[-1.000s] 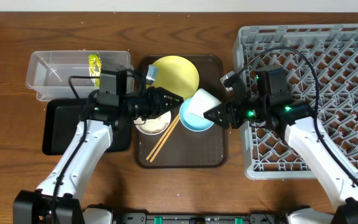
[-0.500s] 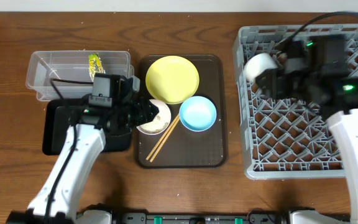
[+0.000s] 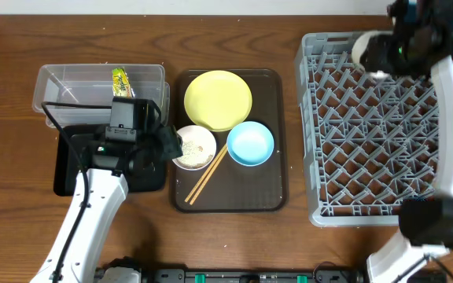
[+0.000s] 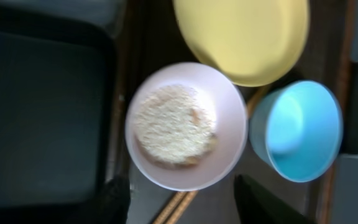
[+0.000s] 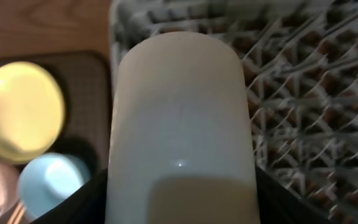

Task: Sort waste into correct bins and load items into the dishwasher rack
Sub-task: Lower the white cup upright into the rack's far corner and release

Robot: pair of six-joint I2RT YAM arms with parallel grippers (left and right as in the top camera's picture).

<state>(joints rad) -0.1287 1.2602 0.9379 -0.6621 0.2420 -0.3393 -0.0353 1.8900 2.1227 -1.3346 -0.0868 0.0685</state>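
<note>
My right gripper (image 3: pixel 382 49) is shut on the small white cup (image 3: pixel 366 52) and holds it over the far edge of the grey dishwasher rack (image 3: pixel 368 149); the cup fills the right wrist view (image 5: pixel 179 106). My left gripper (image 3: pixel 170 144) is open, its fingers (image 4: pixel 185 205) hovering above the left rim of the whitish-pink bowl (image 4: pixel 222 155), which holds the white rice crumbs (image 4: pixel 173 123). The yellow plate (image 3: pixel 218 100), light blue bowl (image 3: pixel 250 144) and chopsticks (image 3: pixel 205 178) lie on the brown serving tray. The green-and-yellow wrapper (image 3: pixel 120 81) lies in the clear tub (image 3: pixel 77 86).
The brown serving tray (image 3: pixel 234 200) sits in the middle of the wooden table. The black tray (image 3: pixel 73 161) lies left of it, under my left arm, in front of the clear tub. The rack fills the right side.
My right gripper lifted the white cup from the serving tray and carried it right and back over the rack's far edge. My left gripper drew back left to the pink bowl.
</note>
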